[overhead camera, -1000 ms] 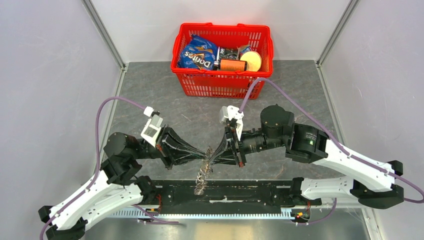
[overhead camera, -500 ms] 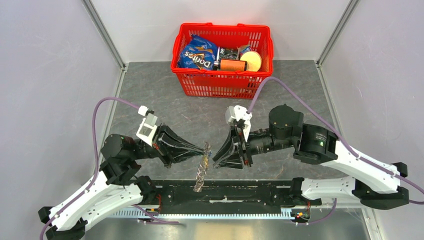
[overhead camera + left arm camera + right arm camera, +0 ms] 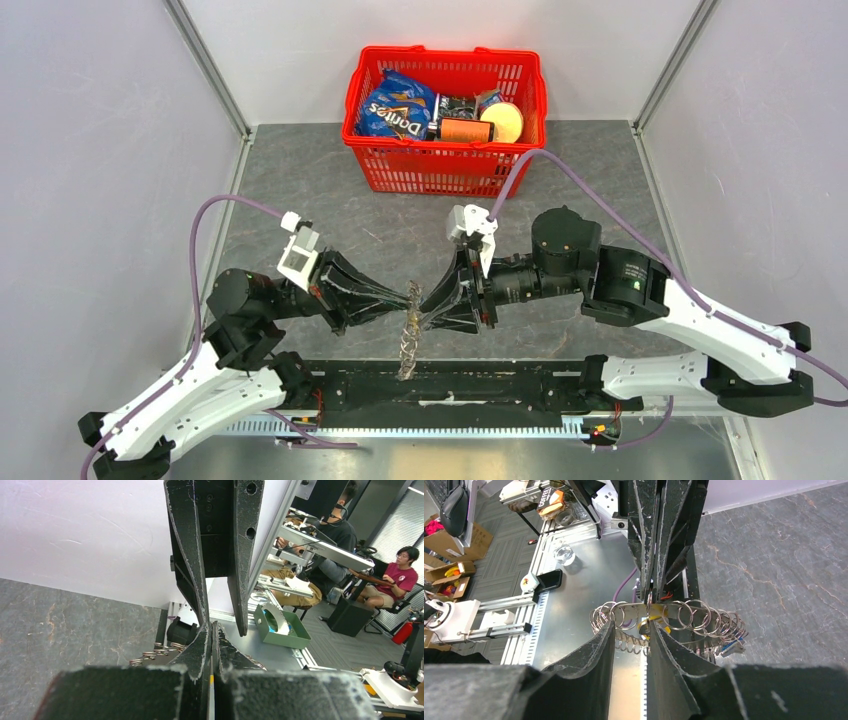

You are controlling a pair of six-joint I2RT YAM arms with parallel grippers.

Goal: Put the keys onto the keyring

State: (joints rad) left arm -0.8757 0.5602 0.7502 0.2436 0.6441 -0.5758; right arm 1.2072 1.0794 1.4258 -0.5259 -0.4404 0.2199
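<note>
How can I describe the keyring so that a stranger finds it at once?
From the red basket, come toward the arm bases. The left pincer and the right pincer face each other there, and the keyring hangs between their tips. It alone is a band of small silver wire loops.

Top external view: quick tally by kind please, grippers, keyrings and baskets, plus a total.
Grippers: 2, the left gripper and the right gripper
Keyrings: 1, the keyring hanging below where their tips meet
Baskets: 1, the red basket
Total: 4
</note>
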